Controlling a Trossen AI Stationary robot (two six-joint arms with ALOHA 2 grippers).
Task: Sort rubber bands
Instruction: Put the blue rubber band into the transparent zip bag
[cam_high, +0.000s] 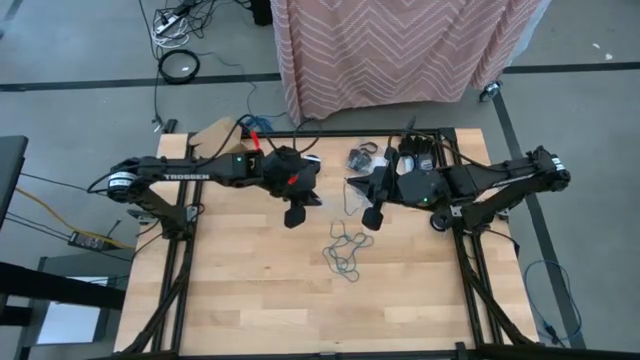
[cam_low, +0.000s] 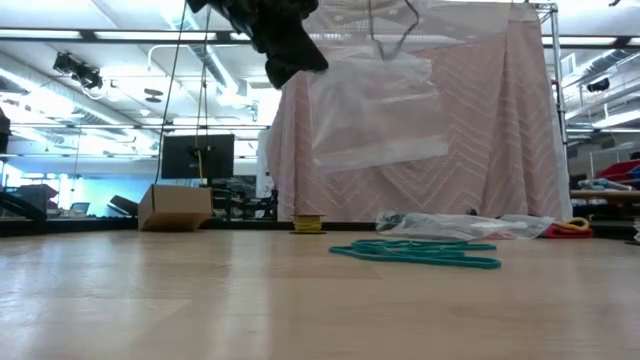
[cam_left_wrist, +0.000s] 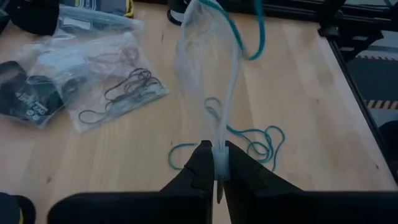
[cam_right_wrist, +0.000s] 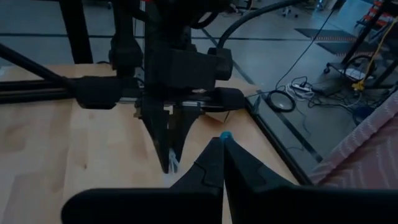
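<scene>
My left gripper (cam_high: 294, 215) hangs over the table's middle, shut on a clear plastic bag (cam_low: 375, 110) that dangles in the air. My right gripper (cam_high: 372, 215) faces it from the right and is shut on a teal rubber band (cam_left_wrist: 249, 31), whose loop hangs at the bag's upper end. More teal rubber bands (cam_high: 345, 250) lie tangled on the wood below and nearer the front edge. Black and reddish rubber bands lie inside another clear bag (cam_left_wrist: 118, 93) on the far part of the table. My left gripper pinches the clear bag's edge (cam_left_wrist: 219, 163) between its two fingers, which slant downward from the table's left. The bag is lifted clear of the table and hangs slack. My right gripper pinches a teal rubber band (cam_right_wrist: 225, 135) between its two fingertips, coming from the table's right. The band's loop hangs slack, clear of the table.
Crinkled clear bags (cam_high: 362, 158) lie by the far edge. A cardboard box (cam_low: 175, 207) stands at the far left corner, and a small yellow roll (cam_low: 310, 224) sits at the back. A pink patterned cloth (cam_high: 400, 50) hangs beyond the far edge. The near half is bare wood (cam_high: 260, 300).
</scene>
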